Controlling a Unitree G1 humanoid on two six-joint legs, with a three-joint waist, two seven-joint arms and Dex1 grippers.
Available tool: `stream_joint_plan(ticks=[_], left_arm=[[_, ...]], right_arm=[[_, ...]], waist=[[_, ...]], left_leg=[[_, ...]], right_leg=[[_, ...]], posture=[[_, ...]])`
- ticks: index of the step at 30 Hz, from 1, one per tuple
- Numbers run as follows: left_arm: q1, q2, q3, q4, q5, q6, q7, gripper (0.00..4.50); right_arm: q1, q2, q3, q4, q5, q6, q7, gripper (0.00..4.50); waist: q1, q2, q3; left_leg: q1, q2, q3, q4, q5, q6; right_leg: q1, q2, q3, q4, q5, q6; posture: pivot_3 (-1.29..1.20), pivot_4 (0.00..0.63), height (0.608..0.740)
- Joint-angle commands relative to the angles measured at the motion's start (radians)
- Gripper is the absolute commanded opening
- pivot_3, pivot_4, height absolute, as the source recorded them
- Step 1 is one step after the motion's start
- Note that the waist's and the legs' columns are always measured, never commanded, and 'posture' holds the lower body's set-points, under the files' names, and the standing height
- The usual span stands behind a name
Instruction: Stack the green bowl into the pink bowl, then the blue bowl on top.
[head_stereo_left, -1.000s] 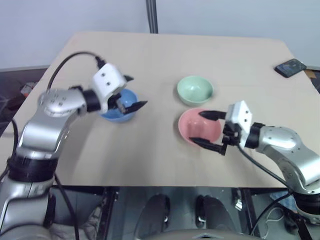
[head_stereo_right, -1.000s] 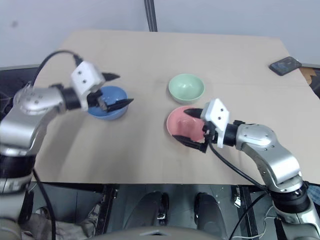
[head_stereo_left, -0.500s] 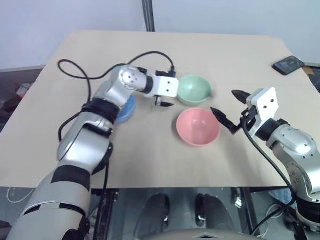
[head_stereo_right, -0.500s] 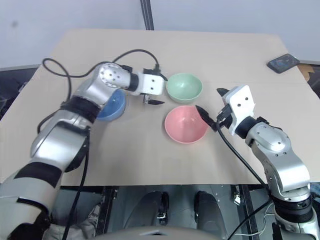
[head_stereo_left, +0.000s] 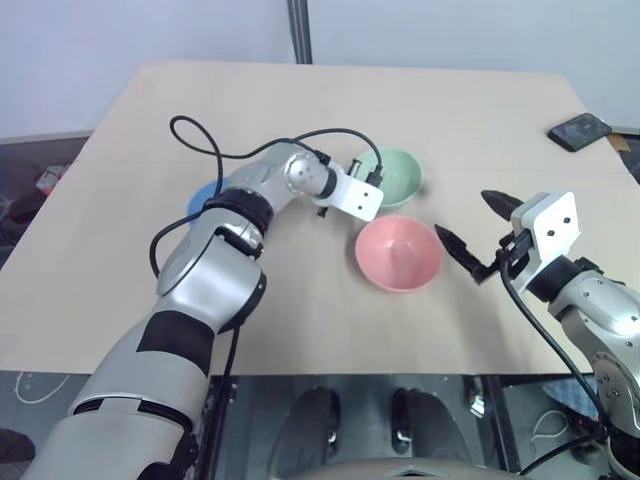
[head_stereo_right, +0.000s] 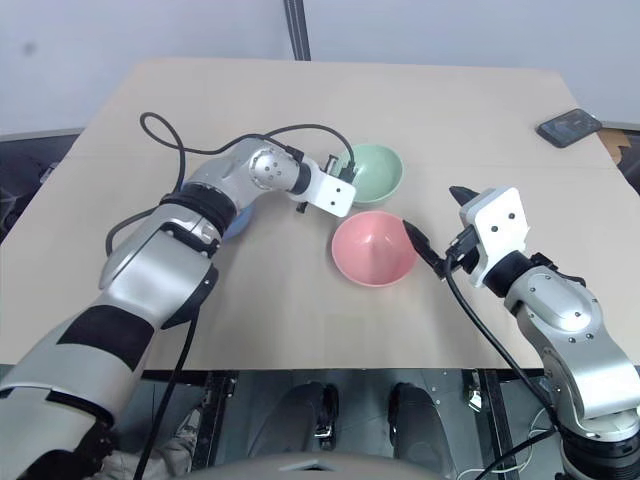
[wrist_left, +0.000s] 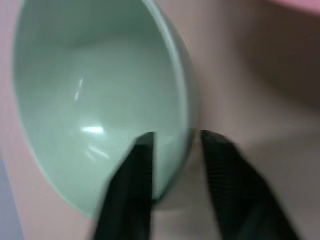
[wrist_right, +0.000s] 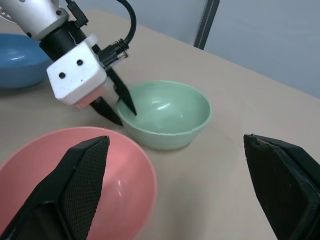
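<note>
Near table centre | left gripper (wrist_right: 117, 106) closing around green bowl (wrist_right: 167, 114) rim: glossy, light, slippery | right gripper (head_stereo_left: 478, 235) open, empty.

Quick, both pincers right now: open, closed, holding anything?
Left pincer: partly open, closing around the green bowl rim, one finger inside, one outside.
Right pincer: open, holding nothing, beside the pink bowl.
</note>
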Motion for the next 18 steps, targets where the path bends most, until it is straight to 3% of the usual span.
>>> stream_joint_plan(ticks=[1,9,10,13,18], left_arm=[[-0.033,-0.012,0.024,-0.002,0.0,-0.012,0.014,0.11],[-0.019,0.033,0.131,-0.064,-0.133,-0.159,-0.122,0.11],[-0.014,0.037,0.16,-0.081,-0.182,-0.175,-0.171,0.11],[0.049,0.038,0.265,-0.212,-0.48,-0.173,-0.541,0.11],[0.148,0.104,0.271,-0.472,-0.652,-0.098,-0.77,0.11]], right_arm=[[-0.014,-0.013,-0.025,-0.037,0.006,-0.011,-0.003,4.5],[-0.005,-0.02,-0.036,-0.016,-0.004,-0.031,-0.002,4.5],[0.002,-0.021,-0.041,-0.011,-0.009,-0.039,-0.002,4.5],[0.062,-0.024,-0.072,-0.007,-0.016,-0.083,0.018,4.5],[0.261,-0.054,-0.171,-0.064,0.053,-0.153,0.145,4.5]], waist=[[0.0,0.0,0.0],[-0.001,0.0,0.0],[-0.001,0.0,0.0],[0.002,0.0,0.0],[-0.002,0.0,0.0]], left_leg=[[0.0,0.0,0.0,0.0,0.0,0.0],[0.0,0.0,0.0,0.0,0.0,0.0],[0.0,0.0,0.0,0.0,0.0,0.0],[0.0,0.0,0.0,0.0,0.001,-0.002],[0.0,-0.001,0.001,0.001,0.001,-0.003]], right_leg=[[0.0,0.0,0.0,0.0,0.0,0.0],[0.0,0.0,0.0,0.0,0.0,0.0],[0.0,0.0,0.0,0.0,0.0,0.0],[0.0,-0.001,0.0,0.0,0.0,0.0],[0.0,-0.001,0.001,0.0,0.0,0.0]], posture=[[0.0,0.15,0.74],[0.0,0.15,0.74],[0.0,0.15,0.74],[0.0,0.15,0.74],[0.0,0.15,0.74]])
